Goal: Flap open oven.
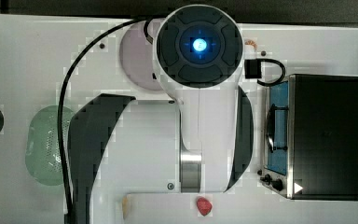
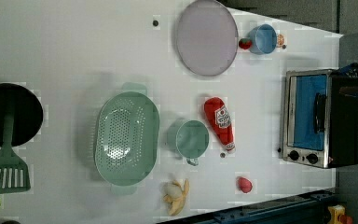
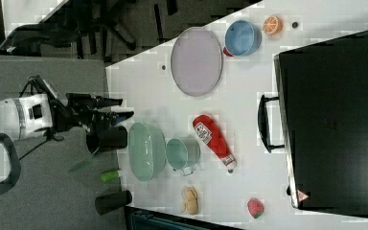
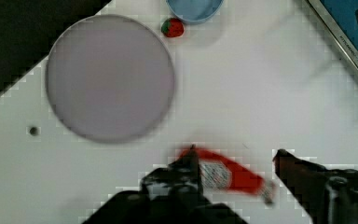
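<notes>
The oven [image 1: 326, 135] stands at the top view's right, black top up, with its blue glass door facing the arm. The door lies shut against the silver frame, and its black bar handle [image 1: 271, 127] is untouched. The oven [image 2: 307, 116] and its handle [image 2: 318, 112] also show face-on in the left view, with small knobs [image 2: 303, 157] beside the door. My gripper [image 3: 127, 108] hangs high above the table, well away from the oven [image 3: 335, 120]. In the wrist view the gripper [image 4: 237, 158] is open with nothing held, and a corner of the oven [image 4: 349, 28] shows.
A red ketchup bottle [image 2: 220, 122] lies on the table under the gripper. Around it are a purple plate [image 2: 206, 37], a blue bowl [image 2: 263, 39], a strawberry [image 2: 245, 43], a green cup [image 2: 191, 139], a green colander [image 2: 127, 136], a banana [image 2: 177, 196] and a black pan [image 2: 9, 114].
</notes>
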Action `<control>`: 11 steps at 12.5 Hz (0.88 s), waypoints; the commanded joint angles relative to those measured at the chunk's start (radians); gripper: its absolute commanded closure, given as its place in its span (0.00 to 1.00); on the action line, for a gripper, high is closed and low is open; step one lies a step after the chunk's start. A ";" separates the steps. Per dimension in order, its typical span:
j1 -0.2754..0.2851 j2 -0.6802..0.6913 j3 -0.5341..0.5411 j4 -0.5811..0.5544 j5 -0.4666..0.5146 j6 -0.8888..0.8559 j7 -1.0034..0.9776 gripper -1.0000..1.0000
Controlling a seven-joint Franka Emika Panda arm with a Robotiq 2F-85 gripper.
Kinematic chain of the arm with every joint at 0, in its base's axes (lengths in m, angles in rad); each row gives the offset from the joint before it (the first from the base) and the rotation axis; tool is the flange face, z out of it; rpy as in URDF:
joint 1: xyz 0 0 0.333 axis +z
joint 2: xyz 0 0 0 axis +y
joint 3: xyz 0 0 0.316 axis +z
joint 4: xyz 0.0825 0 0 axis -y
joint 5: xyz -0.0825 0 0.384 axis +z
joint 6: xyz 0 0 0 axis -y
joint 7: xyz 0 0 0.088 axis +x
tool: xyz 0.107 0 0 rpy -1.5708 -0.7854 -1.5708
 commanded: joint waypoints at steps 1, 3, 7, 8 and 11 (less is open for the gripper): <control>-0.012 -0.338 -0.053 -0.155 -0.009 -0.201 0.114 0.21; -0.012 -0.338 -0.053 -0.155 -0.009 -0.201 0.114 0.00; -0.012 -0.338 -0.053 -0.155 -0.009 -0.201 0.114 0.18; -0.012 -0.337 -0.053 -0.156 -0.009 -0.202 0.114 0.31; -0.012 -0.337 -0.057 -0.161 -0.009 -0.202 0.114 0.66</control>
